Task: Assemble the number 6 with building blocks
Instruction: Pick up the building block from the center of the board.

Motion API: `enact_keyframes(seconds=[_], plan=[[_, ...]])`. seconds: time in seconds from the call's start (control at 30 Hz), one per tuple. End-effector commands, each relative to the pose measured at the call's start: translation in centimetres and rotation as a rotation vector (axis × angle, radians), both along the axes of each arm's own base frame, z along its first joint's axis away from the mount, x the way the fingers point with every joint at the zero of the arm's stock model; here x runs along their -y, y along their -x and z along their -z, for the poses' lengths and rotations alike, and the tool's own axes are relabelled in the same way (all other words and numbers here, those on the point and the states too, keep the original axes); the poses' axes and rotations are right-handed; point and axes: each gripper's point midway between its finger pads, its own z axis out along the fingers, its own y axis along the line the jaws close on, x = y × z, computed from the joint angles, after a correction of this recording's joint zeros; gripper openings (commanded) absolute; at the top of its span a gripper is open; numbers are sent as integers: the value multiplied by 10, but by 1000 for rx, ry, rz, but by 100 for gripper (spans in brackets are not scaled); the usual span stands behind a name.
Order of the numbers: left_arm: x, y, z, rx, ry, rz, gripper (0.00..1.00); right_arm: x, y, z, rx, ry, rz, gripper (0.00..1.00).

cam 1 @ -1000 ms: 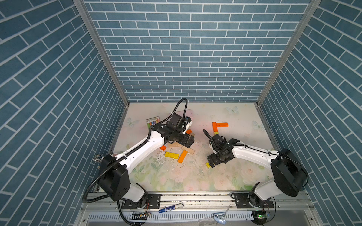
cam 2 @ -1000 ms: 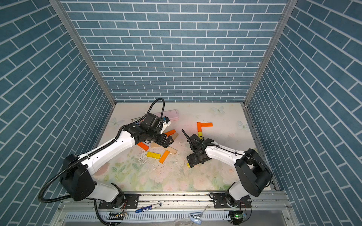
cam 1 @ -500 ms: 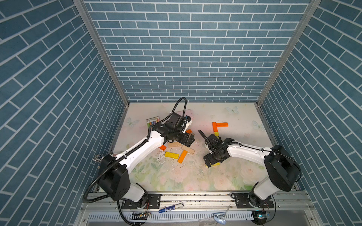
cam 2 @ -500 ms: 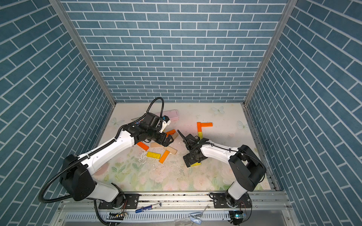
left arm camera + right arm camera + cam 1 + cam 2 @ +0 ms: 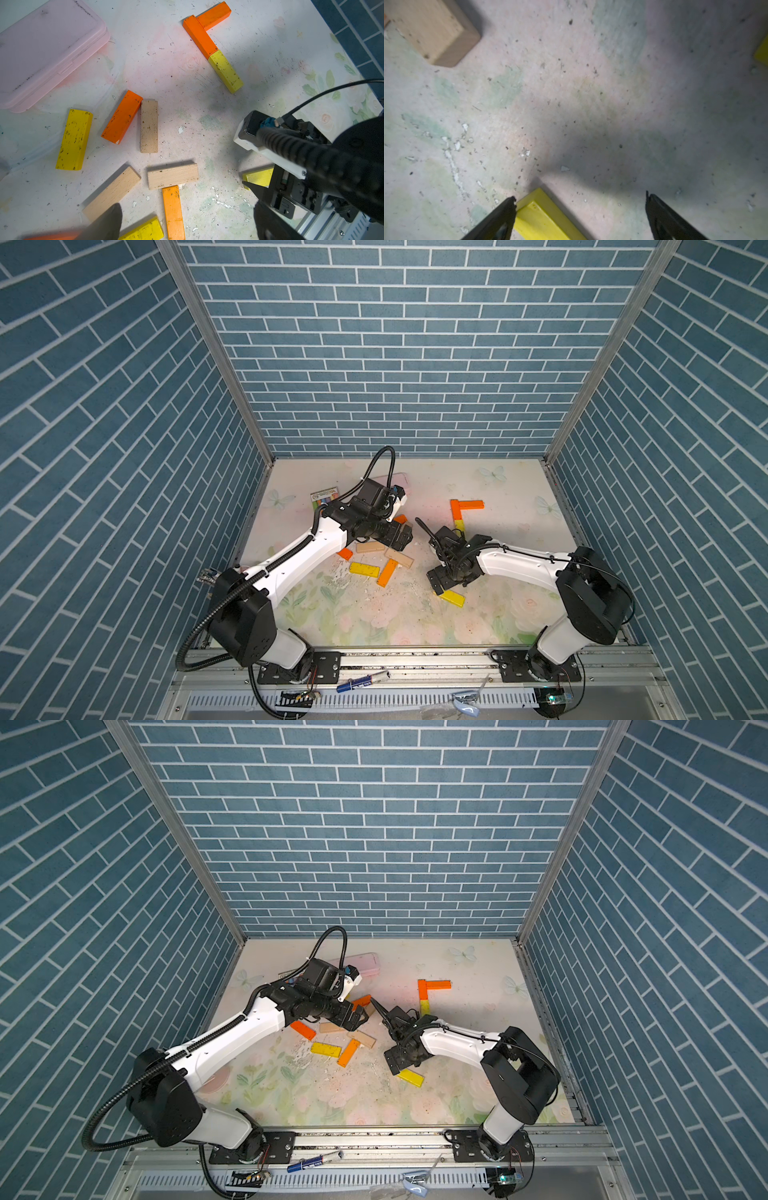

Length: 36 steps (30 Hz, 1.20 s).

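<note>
right gripper (image 5: 580,196) spread, yellow block (image 5: 542,216) corner inside

right hand (image 5: 444,585) | shifted slightly to its left | yellow block (image 5: 453,598) beside it now more uncovered

Even bright light overhead; top views sharp; right wrist dim, blurred

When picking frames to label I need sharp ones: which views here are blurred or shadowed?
Right wrist view: soft throughout, tan block fuzzy, a dark shadow across the table. Left wrist view: blocks crisp, only the left gripper fingers soft. Both top views: sharp, evenly lit.
</note>
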Motion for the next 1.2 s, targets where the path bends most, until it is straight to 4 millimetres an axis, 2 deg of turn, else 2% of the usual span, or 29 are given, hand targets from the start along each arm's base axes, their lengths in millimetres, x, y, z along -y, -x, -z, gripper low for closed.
enact_keyframes(seconds=[0.0, 0.1, 0.23, 0.53, 0.8, 1.07, 1.17], plan=[[-1, -1, 4, -12, 7, -9, 99, 6, -4, -21, 60, -13, 44, 98], [-1, -1, 4, -12, 9, -7, 99, 6, 0, -32, 65, -46, 42, 96], [0, 0, 3, -18, 14, 0, 99, 10, 14, -33, 44, -50, -7, 90], [-4, 1, -1, 2, 8, -8, 99, 8, 41, -15, -14, -20, -151, 77], [-25, -12, 2, 10, -37, -93, 99, 7, 49, 6, -59, 37, -205, 68], [-50, -29, -3, 16, -27, -188, 99, 5, 51, 15, -87, 49, -185, 47], [-54, -32, -6, 20, -6, -206, 99, 7, 53, 20, -103, 69, -178, 43]])
